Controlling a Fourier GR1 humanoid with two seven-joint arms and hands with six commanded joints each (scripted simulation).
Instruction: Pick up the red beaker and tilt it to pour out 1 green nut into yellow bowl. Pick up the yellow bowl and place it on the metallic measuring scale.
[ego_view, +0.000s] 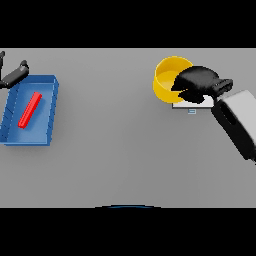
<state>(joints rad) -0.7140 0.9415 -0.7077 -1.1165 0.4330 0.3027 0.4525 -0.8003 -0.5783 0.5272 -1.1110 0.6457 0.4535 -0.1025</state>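
Note:
The yellow bowl (167, 77) sits at the back right, partly over the pale, flat measuring scale (200, 103). My right hand (197, 81) has its dark fingers curled over the bowl's right rim, covering most of the scale. I cannot tell whether the bowl rests on the scale or hangs just above it. A red beaker (30, 110) lies on its side inside the blue tray (47, 117) at the left. My left hand (14, 75) shows at the far left edge, behind the tray, touching nothing. No green nut is visible.
The blue tray's walls stand along the table's left side. My right forearm (235, 122) slants in from the right edge.

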